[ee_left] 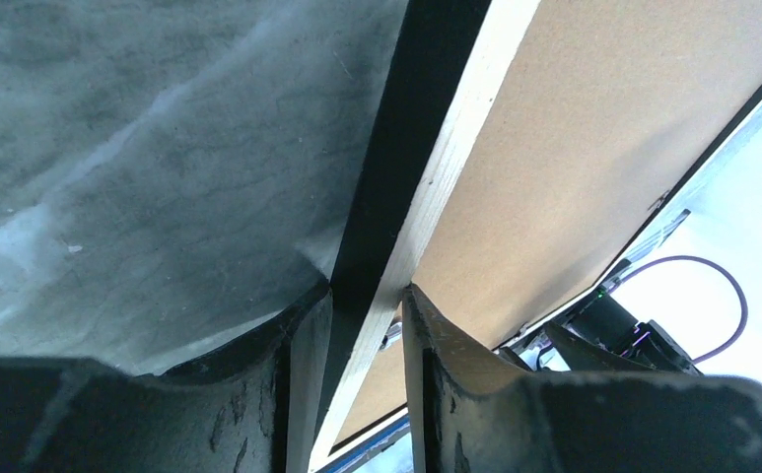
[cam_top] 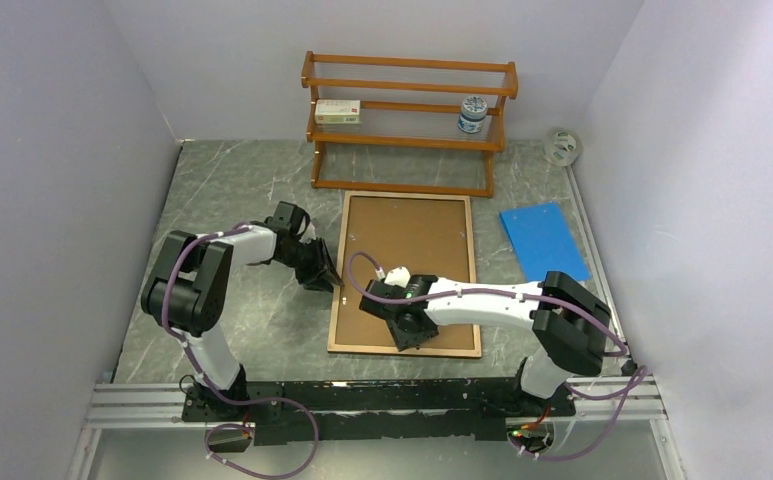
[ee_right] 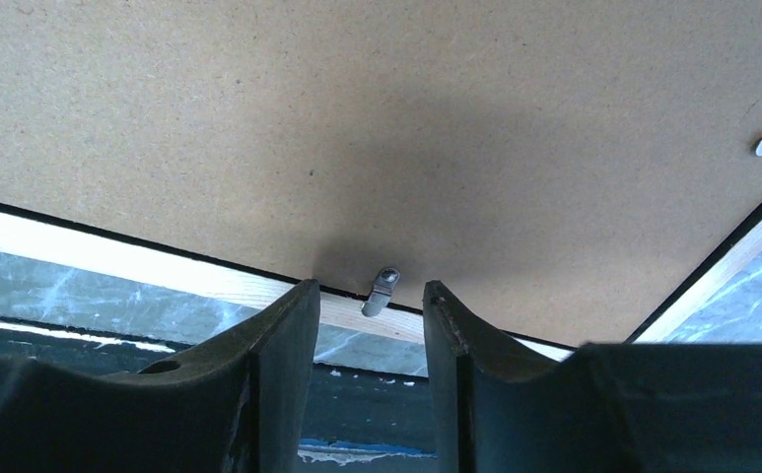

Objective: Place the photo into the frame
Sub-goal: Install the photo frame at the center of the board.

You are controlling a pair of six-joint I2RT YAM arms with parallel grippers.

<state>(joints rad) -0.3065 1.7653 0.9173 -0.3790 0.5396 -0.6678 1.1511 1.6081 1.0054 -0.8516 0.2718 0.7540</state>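
Photo isn't anywhere I can see, maybe under the backing board, can't tell. It sits in the frame, which lies back-up mid-table. Left gripper is partly open, closing on the frame's left rail. Right gripper hangs over the near edge, fingers a little apart and holding nothing, lined up on a small metal clip. My worry: that clip is tiny, so the fingers could skid off it, or the pinch could tilt the frame and shift the board.
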